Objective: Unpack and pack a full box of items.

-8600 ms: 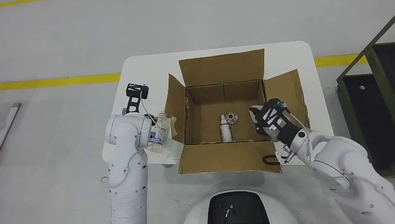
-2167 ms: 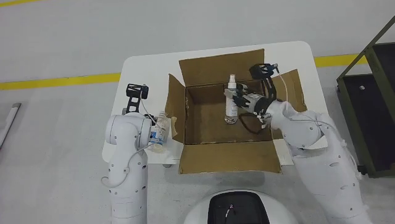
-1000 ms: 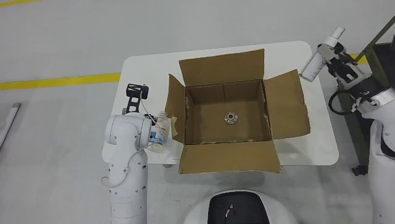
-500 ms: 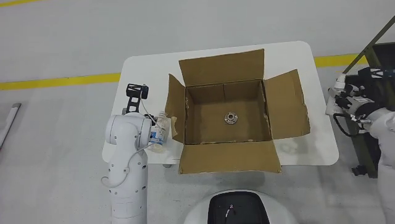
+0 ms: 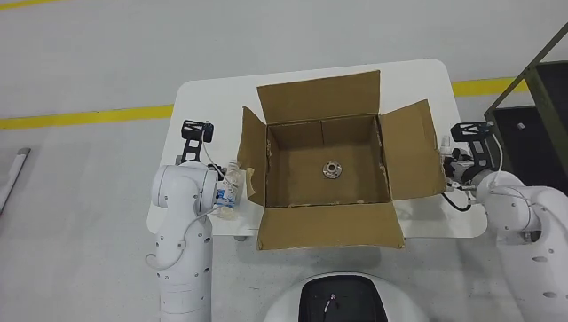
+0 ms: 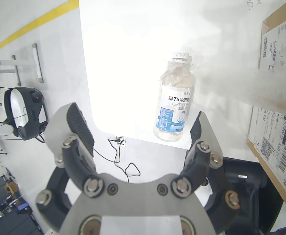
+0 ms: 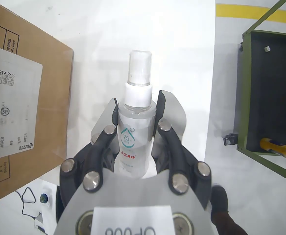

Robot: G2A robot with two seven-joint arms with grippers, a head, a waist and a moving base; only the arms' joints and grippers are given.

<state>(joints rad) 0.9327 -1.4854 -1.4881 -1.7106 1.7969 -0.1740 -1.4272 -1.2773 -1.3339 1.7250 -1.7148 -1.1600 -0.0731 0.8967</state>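
Note:
An open cardboard box (image 5: 324,224) stands in the middle of the white table (image 5: 213,100), and a small round metal part (image 5: 331,169) lies on its floor. My right gripper (image 7: 138,101) is shut on a clear spray bottle (image 7: 136,133) with a white collar and clear cap. It hangs low over the table's right side, just beyond the box's right flap (image 5: 410,149). A clear bottle with a blue label (image 6: 173,99) lies on the table near its left front edge (image 5: 229,184). My left gripper (image 6: 136,116) hovers open above it, with nothing between its fingers.
A green metal frame (image 7: 268,99) stands on the floor just right of the table (image 5: 532,100). The box's four flaps are folded outward, and the left flap (image 5: 253,153) reaches close to the lying bottle. Bare table top shows beyond the spray bottle's cap.
My right gripper lifted the spray bottle out of the box, swung it right past the table's edge, then came back down beside the right flap. The left arm stayed still.

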